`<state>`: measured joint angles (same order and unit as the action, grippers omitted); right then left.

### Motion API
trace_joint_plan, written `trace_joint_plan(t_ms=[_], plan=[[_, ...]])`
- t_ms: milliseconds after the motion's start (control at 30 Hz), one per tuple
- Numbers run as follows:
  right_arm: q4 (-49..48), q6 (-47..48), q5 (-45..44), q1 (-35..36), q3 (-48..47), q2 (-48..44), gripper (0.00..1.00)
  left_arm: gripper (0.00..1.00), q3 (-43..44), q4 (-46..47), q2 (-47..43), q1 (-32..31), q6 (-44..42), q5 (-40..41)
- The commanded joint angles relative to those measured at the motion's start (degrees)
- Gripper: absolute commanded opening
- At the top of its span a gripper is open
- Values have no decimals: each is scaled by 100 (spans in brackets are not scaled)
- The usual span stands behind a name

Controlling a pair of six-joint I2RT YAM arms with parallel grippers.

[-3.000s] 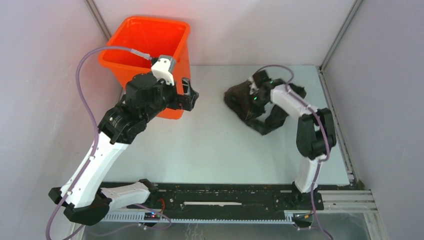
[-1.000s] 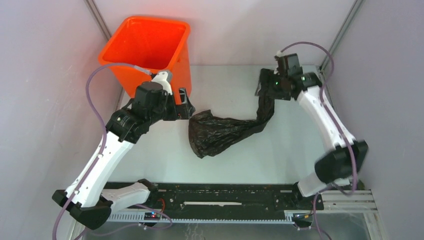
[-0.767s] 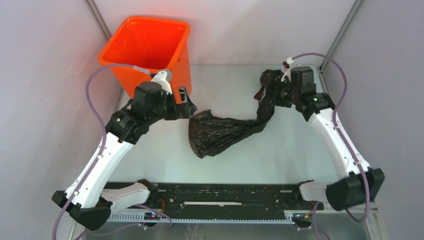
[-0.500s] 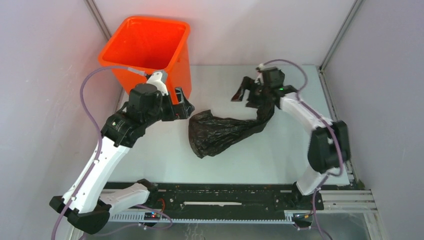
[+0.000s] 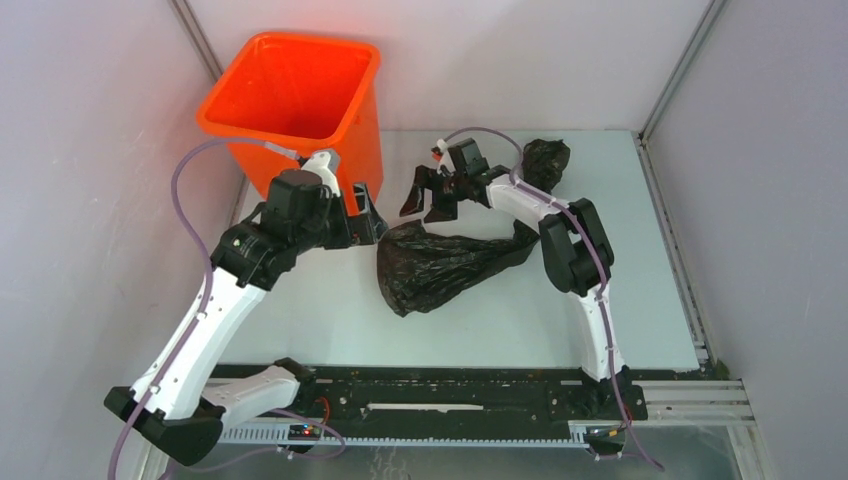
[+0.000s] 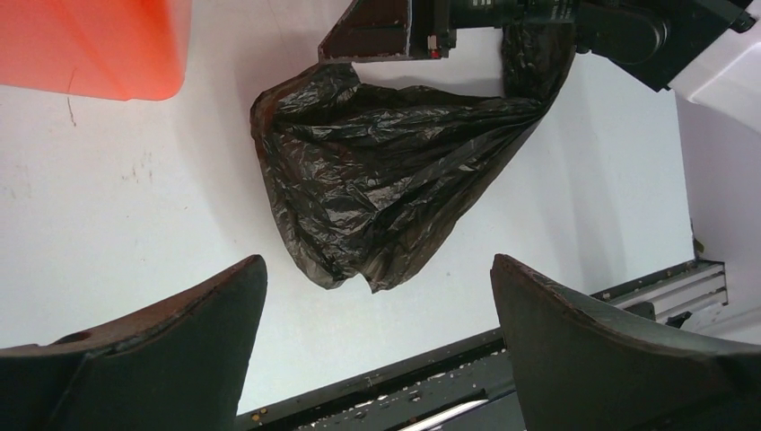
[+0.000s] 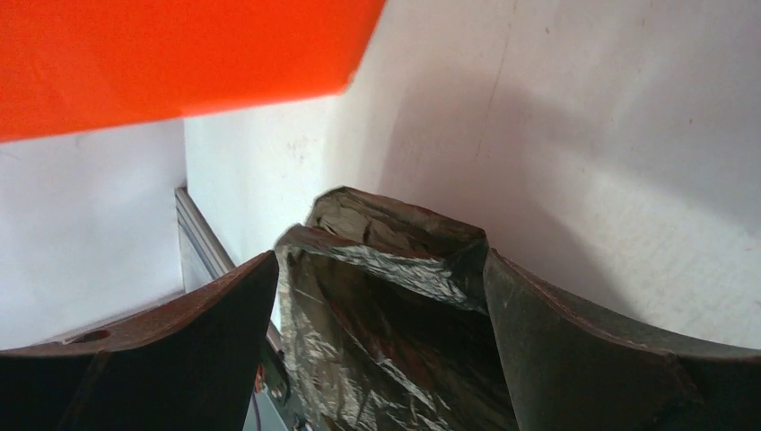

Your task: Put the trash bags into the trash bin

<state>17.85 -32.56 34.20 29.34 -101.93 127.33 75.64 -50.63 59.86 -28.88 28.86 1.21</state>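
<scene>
Locate the trash bag (image 5: pixel 440 268) on the table (image 5: pixel 330 320), close to the centre in the top view. Its wide, crumpled end lies toward 7 o'clock. The plastic narrows toward 2 o'clock and passes under the right arm. A further black clump shows at 1 o'clock beyond that arm, and the arm covers the join. The bag lies wholly on the table, outside the bin (image 5: pixel 362 130).

Note that the bin stands upright at 11 o'clock with its mouth facing up, apart from the bag.

Check the right gripper (image 5: pixel 428 196). It hangs at 12 o'clock from the bag's wide end, between the bin and the bag's narrow part. Its jaws are spread wide and grip nothing. In the right wrist view, its fingers (image 7: pixel 574 350) frame crinkled plastic lying below them, with the orange wall across the top.

Check the left gripper (image 5: pixel 365 208). It sits just beside the bin's lower wall, at 10 o'clock from the bag's wide end. Its jaws are spread wide and empty. In the left wrist view, its fingers (image 6: pixel 179 341) stand apart from the bag, which lies beyond them.
</scene>
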Motion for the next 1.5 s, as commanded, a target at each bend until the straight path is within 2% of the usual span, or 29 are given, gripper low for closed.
trace_joint_plan(t_ms=[0,67,167,200,333,400,467,500,633,833,967,1100,1167,1233,1333,1467], plan=[[-18,409,118,72,186,-54,93,100,29,-33,42,41,-131,-76],[-158,335,237,111,337,-45,91,100,21,4,77,41,-135,-77],[-265,132,445,165,139,183,81,100,68,71,146,41,-69,-248],[-152,91,447,168,-34,289,74,100,88,97,165,41,-26,-300],[672,159,315,108,-722,396,34,100,-44,290,37,41,339,-475],[796,109,382,4,-634,41,21,100,-282,440,-183,41,604,-523],[580,-58,680,-148,-297,-648,4,100,-596,621,-487,41,913,-517],[419,-189,844,-247,-113,-984,0,100,-744,692,-647,41,1010,-479],[-253,-943,1493,-672,889,-2505,0,100,-991,905,-1118,89,1235,-397],[-1023,-2314,1967,-1454,1791,-4579,0,100,-1034,1852,-1245,199,1743,-959],[-1309,-2989,2150,-2082,1895,-5373,0,100,-1144,2768,-1259,278,2212,-1278],[-1713,-3867,2252,-2707,2008,-5831,0,100,-1327,3150,-1466,287,2340,-1172],[-2010,-4086,2335,-2874,1988,-5961,0,100,-1376,3012,-1644,344,2362,-980],[-1857,-4061,2401,-2965,1967,-6087,0,100,-1411,2793,-1847,465,2413,-890],[-932,-3437,2269,-3061,1959,-6330,0,100,-1259,2103,-2152,701,2219,-558],[119,-2814,2032,-3113,1971,-6655,0,100,-831,613,-2370,970,2015,333]])
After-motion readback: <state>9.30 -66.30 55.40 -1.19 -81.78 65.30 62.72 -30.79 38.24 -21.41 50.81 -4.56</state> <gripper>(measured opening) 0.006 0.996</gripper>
